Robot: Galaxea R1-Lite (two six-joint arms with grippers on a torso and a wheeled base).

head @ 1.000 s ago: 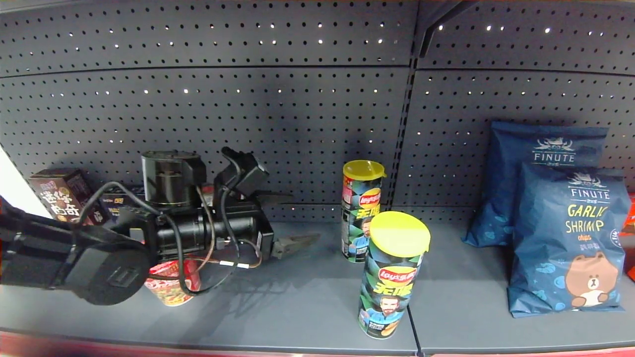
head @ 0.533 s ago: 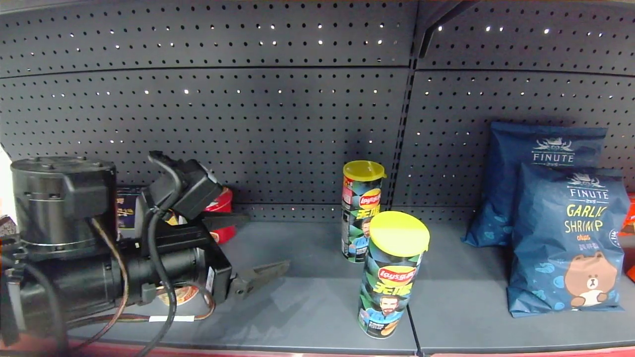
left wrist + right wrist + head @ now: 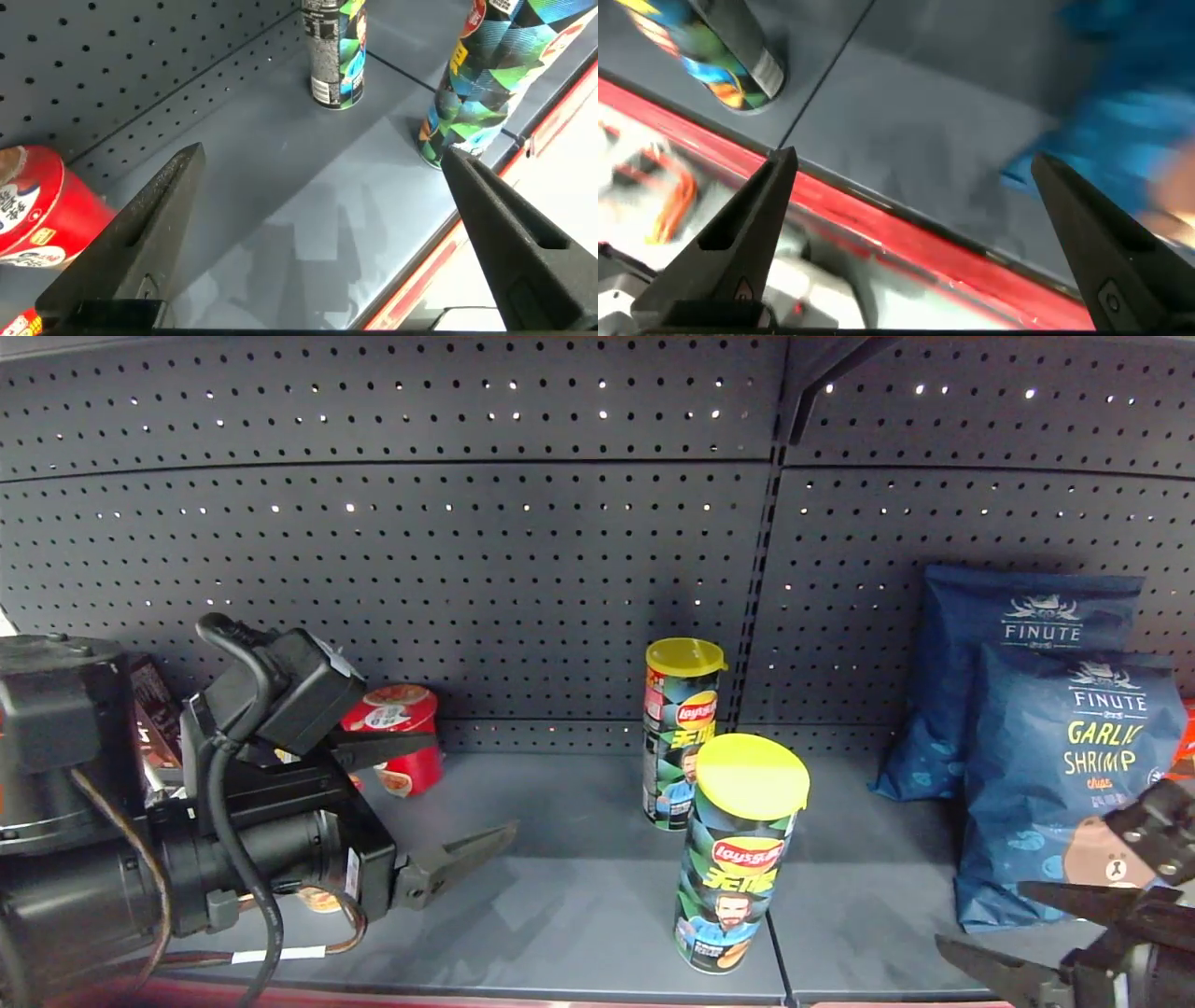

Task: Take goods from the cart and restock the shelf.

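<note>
Jaws wide and empty: left gripper (image 3: 473, 781) at 9 o'clock of near yellow-lidded cardboard crisp tube (image 3: 742, 859), right gripper (image 3: 980, 915) at 4 o'clock

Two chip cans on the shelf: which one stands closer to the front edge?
The front can, almost at the red lip of the shelf. The rear can stands behind it, close to the pegboard wall.

The shelf (image 3: 579, 896) lies dim, light glinting through pegboard (image 3: 467, 569) holes, shadows soft.
</note>
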